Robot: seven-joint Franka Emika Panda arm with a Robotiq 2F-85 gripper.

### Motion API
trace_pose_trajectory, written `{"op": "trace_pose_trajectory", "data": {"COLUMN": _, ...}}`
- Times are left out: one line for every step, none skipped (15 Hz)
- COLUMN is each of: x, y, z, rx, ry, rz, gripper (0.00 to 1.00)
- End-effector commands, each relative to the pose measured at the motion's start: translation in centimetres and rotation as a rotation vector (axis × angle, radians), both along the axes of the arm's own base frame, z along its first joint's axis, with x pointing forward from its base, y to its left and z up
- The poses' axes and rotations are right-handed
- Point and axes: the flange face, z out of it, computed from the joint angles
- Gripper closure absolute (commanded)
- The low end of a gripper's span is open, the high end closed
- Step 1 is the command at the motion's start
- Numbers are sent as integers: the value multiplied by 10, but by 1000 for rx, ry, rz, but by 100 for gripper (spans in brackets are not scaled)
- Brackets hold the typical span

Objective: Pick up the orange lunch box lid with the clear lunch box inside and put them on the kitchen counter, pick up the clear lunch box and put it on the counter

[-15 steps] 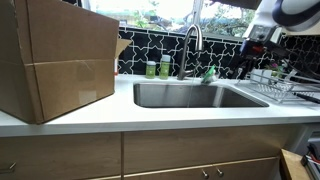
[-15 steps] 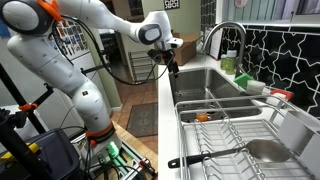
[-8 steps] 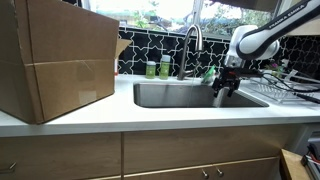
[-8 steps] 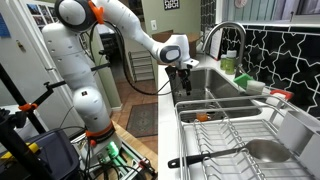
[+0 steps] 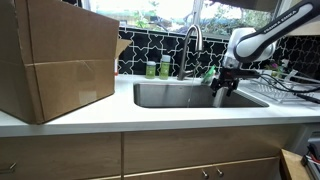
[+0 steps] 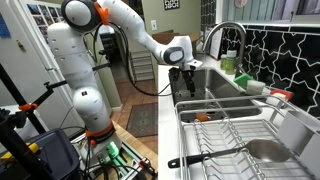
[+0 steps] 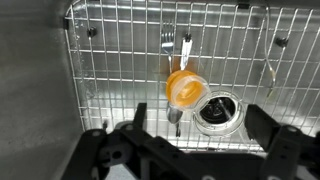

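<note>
In the wrist view the orange lunch box lid (image 7: pixel 184 88) lies on the wire grid at the sink bottom. The clear lunch box sits in it and shows only as a pale rim (image 7: pixel 202 93). My gripper (image 7: pixel 195 130) is open and empty above them, with the lid a little ahead of the gap between the fingers. In both exterior views the gripper (image 5: pixel 224 88) (image 6: pixel 187 84) hangs over the steel sink (image 5: pixel 190 97), low at its rim. The lid and box are hidden in exterior view 1, but the lid shows in exterior view 2. The white kitchen counter (image 5: pixel 150 116) surrounds the sink.
A fork (image 7: pixel 167 42), a spoon (image 7: pixel 186 46) and the drain (image 7: pixel 216 112) lie by the lid. A big cardboard box (image 5: pixel 55 60) stands on the counter. Green bottles (image 5: pixel 158 69) and the faucet (image 5: pixel 192 45) are behind the sink. A wire dish rack (image 6: pixel 240 140) stands beside it.
The arm came down and a little sideways at the sink. In the last half second it has barely moved.
</note>
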Motion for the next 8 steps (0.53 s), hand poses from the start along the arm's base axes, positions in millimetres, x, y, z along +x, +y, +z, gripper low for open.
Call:
{"op": "trace_pose_trajectory", "data": {"x": 8, "y": -36, "z": -34, "rx": -84, "ry": 20, "rz": -43, "gripper": 0}}
{"op": "trace_pose_trajectory", "data": {"x": 9, "y": -42, "z": -44, "rx": -86, "ry": 32, "rz": -42, "gripper": 0}}
{"op": "trace_pose_trajectory", "data": {"x": 12, "y": -47, "z": -55, "rx": -75, "ry": 49, "rz": -52, "gripper": 0}}
{"op": "trace_pose_trajectory", "data": {"x": 14, "y": -50, "z": -66, "rx": -67, "ry": 68, "rz": -59, "gripper": 0}}
{"op": "trace_pose_trajectory", "data": {"x": 17, "y": -52, "z": -75, "rx": -53, "ry": 86, "rz": -58, "gripper": 0}}
{"op": "trace_pose_trajectory", "data": {"x": 20, "y": -53, "z": -85, "rx": -41, "ry": 96, "rz": -60, "gripper": 0}}
{"op": "trace_pose_trajectory", "data": {"x": 23, "y": -53, "z": -93, "rx": -31, "ry": 102, "rz": -64, "gripper": 0}}
{"op": "trace_pose_trajectory", "data": {"x": 27, "y": -52, "z": -100, "rx": -27, "ry": 106, "rz": -73, "gripper": 0}}
